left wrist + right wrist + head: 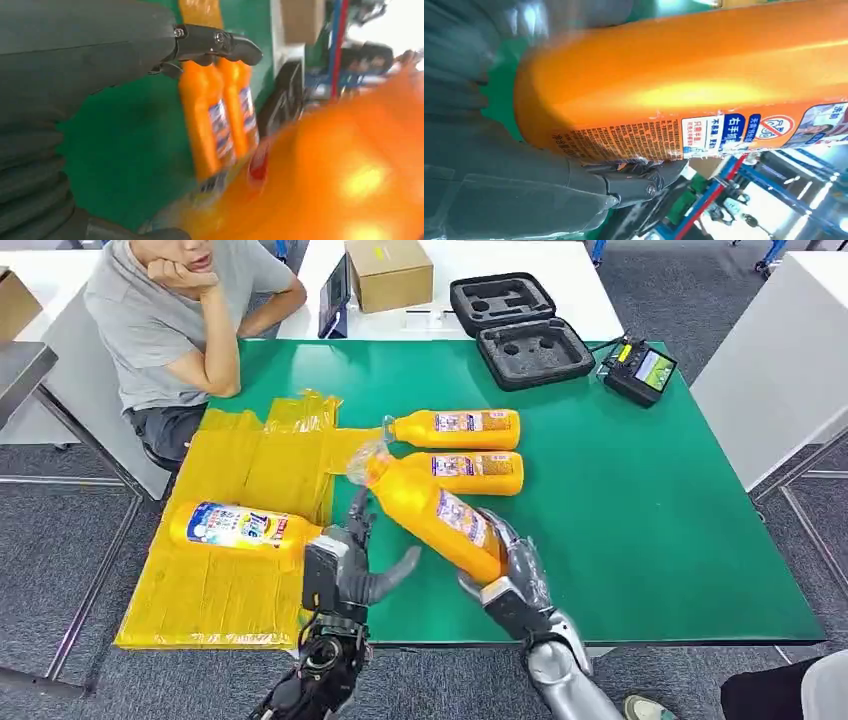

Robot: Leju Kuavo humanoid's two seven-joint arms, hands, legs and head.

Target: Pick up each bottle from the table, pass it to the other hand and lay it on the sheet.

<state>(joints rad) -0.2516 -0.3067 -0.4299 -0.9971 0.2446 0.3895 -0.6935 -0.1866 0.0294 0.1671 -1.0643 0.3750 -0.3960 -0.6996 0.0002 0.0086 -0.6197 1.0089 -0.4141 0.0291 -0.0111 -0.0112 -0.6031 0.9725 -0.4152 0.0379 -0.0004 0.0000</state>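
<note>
Above desk (pixel 640 540) front edge: right robot hand (pixel 515 575) gripped bottle (pixel 435 512) base, long axis slanting up-left, neck nearest left robot hand (pixel 350 565), spread, empty, just beside. Sheet (pixel 230 580) lay left.

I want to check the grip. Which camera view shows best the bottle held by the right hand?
The head view: the whole held bottle in the right hand. The right wrist view shows its base and label close up; the left wrist view shows it only as an orange blur.

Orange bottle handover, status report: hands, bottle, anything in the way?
Right robot hand grips the orange plastic bottle by its base. Left robot hand open beside it. One bottle on the yellow sheet, two bottles on the green table. Nothing blocking.
</note>
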